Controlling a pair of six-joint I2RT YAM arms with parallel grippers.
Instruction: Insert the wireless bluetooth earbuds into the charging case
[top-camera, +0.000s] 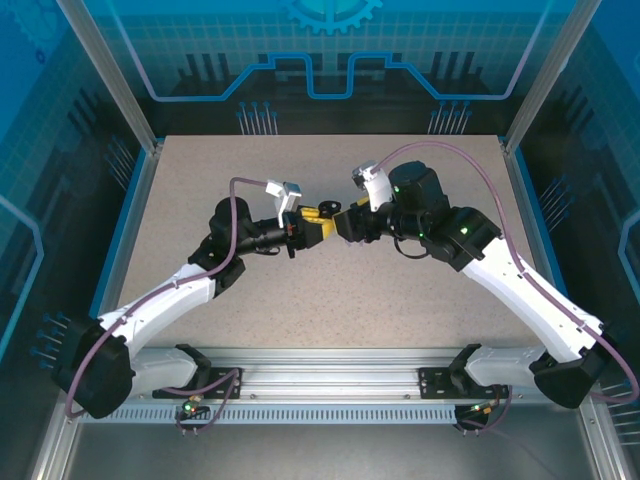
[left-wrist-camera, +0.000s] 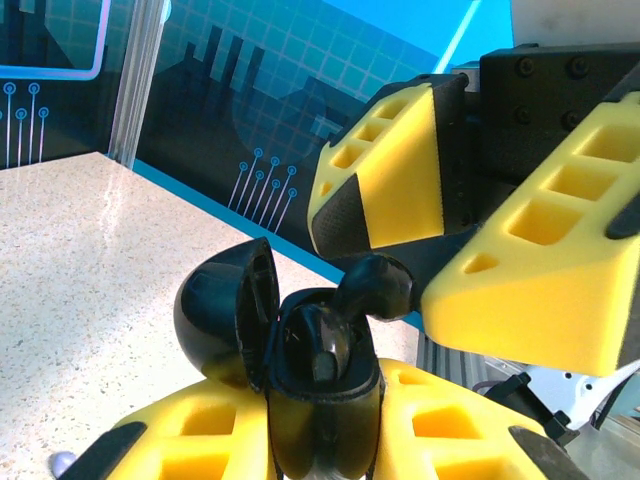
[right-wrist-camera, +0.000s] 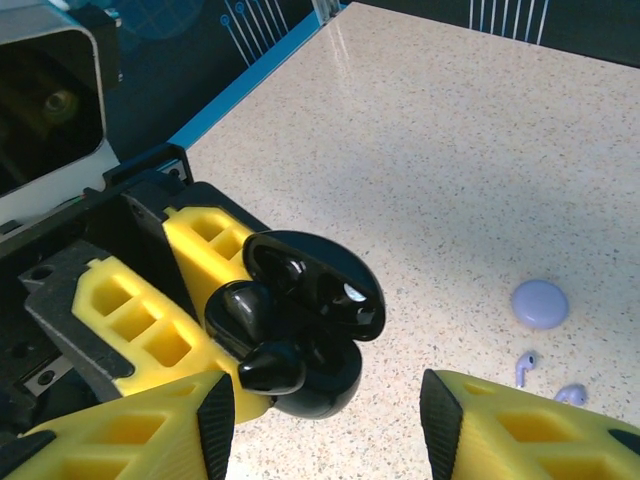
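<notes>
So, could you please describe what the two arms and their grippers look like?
The left arm and right arm have white shells, black joints and a looping mauve cable. The left gripper and right gripper carry chunky yellow fingers with rectangular cut-outs and black pads.

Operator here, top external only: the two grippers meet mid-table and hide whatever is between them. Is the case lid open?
Observer: Yes. The left wrist view shows the black charging case with its lid open, clamped in the left gripper.
Operator: Where is the earbud?
Observer: The black earbud has its head above the case's rim, just off the fingertips of the right gripper, whose jaws stand apart.
Operator: Anything else on the table?
Observer: The right wrist view shows a lilac case on the table, with two lilac earbuds lying beside it.
</notes>
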